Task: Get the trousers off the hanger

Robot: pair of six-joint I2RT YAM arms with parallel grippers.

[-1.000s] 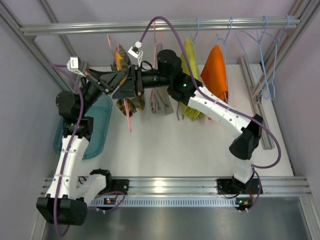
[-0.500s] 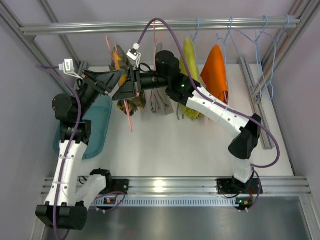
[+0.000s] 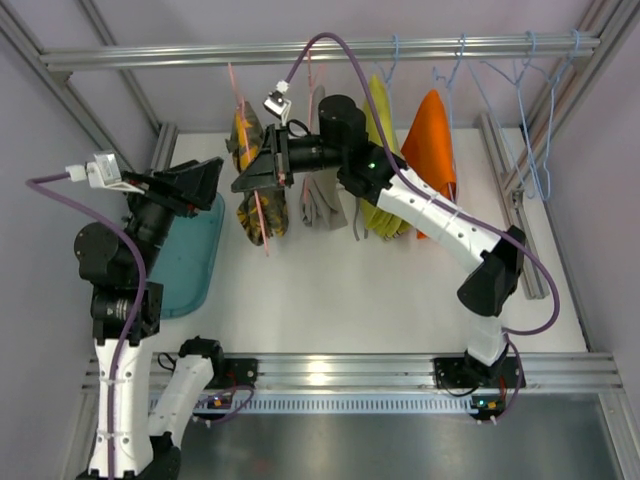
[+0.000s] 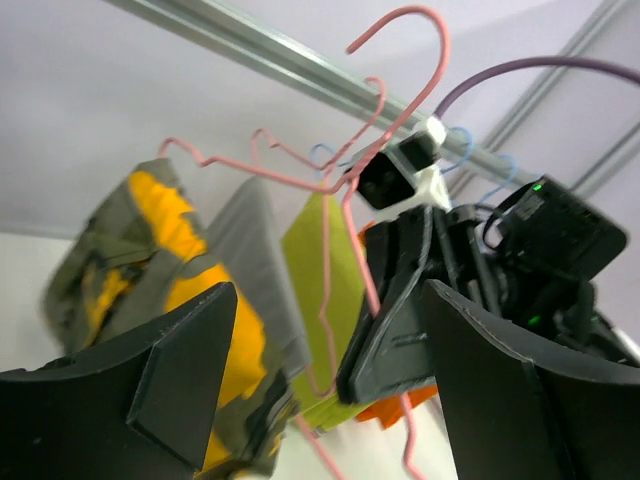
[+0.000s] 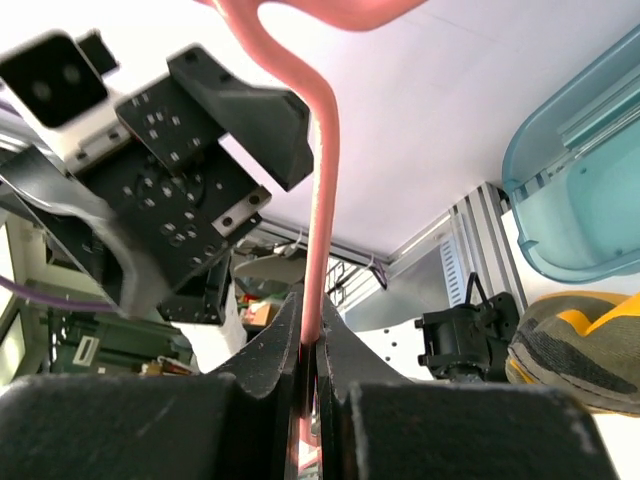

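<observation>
The yellow-orange and dark camouflage trousers (image 3: 252, 215) hang folded over a pink wire hanger (image 3: 262, 215). My right gripper (image 3: 252, 172) is shut on the hanger's wire (image 5: 320, 200), which runs up from between its fingers (image 5: 280, 350). The plain pale grey trousers (image 3: 320, 205) hang just to the right, on a second pink hanger. My left gripper (image 3: 205, 180) stands open to the left of the hanger, holding nothing. In the left wrist view its jaws (image 4: 328, 300) frame the camouflage trousers (image 4: 150, 260), the grey trousers (image 4: 255, 250) and the right gripper (image 4: 400, 300).
A teal tray (image 3: 190, 260) lies on the table under my left arm. A yellow-green garment (image 3: 380, 120) and an orange one (image 3: 432, 140) hang further right. Several bare blue hangers (image 3: 520, 110) hang from the top rail (image 3: 150, 55) at the right.
My left gripper has opened and drawn back to the left, away from the hanger. My right gripper has shut on the pink hanger wire and holds it alone.
</observation>
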